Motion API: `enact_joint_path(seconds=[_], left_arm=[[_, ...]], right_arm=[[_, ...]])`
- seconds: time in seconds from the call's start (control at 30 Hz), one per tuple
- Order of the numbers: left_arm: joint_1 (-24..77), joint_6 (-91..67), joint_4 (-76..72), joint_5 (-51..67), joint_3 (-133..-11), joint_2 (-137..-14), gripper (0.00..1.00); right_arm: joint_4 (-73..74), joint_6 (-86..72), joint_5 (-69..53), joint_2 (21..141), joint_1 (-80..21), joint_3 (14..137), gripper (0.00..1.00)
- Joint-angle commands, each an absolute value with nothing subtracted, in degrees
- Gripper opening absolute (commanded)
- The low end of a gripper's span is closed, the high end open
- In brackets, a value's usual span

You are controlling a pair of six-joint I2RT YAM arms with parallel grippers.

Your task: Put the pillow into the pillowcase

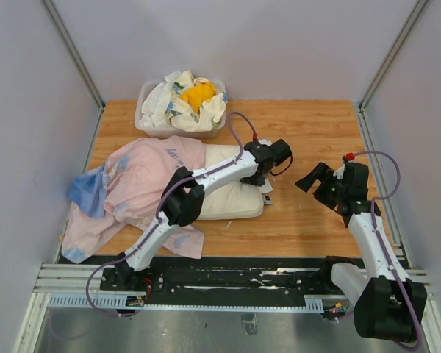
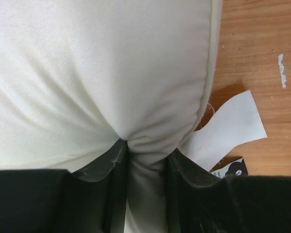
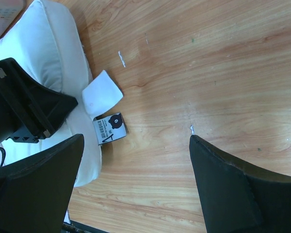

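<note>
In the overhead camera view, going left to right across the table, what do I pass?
pillowcase → pillow → left tool, pinching the pillow's right edge → right tool, open over bare wood.

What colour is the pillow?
Plain cream-white; the pillow shows best in the left wrist view.

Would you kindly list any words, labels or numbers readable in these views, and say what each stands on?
Nothing is legible.
On the printed tag beside the pillow: lines of small print, too small to read.
On the pillowcase: blue script, too blurred to read.
The white tag: blank.
</note>
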State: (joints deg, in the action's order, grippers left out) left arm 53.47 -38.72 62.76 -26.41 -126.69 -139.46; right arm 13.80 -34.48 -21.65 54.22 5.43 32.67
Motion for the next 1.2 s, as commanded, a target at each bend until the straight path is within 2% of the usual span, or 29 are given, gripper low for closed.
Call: enact_joint_path(seconds=[0.0, 0.03, 0.07, 0.1, 0.47, 0.87, 1.17], left_arm=[[52.6, -39.8, 62.4, -22.0, -121.8, -144.2, 0.23], [52.5, -39.9, 62.5, -22.1, -121.6, -143.9, 0.08], [52.5, -40.1, 62.6, -22.2, -121.4, -143.5, 0.01], [52.5, -40.1, 62.6, -22.3, -121.1, -142.8, 0.0], [51.4, -37.5, 63.6, -22.5, -120.3, -126.7, 0.0], [47.9, -34.8, 66.3, -17.9, -123.7, -110.5, 0.0], [45.2, -33.4, 66.2, -12.8, -124.2, -103.9, 0.0]], right_arm=[[14.1, -34.6, -22.1, 53.1, 7.1, 31.7, 0.9], [14.2, -34.6, -22.1, 53.0, 7.1, 31.8, 0.9], [14.3, -34.6, -22.2, 52.9, 7.1, 31.8, 0.9], [14.4, -34.6, -22.2, 52.7, 7.1, 31.8, 0.9], [15.4, -34.6, -25.1, 52.7, 7.2, 33.4, 0.9], [10.3, -34.6, -34.4, 55.5, 6.1, 32.8, 0.9], [-2.1, -34.6, -35.0, 65.8, -9.2, 33.8, 0.9]])
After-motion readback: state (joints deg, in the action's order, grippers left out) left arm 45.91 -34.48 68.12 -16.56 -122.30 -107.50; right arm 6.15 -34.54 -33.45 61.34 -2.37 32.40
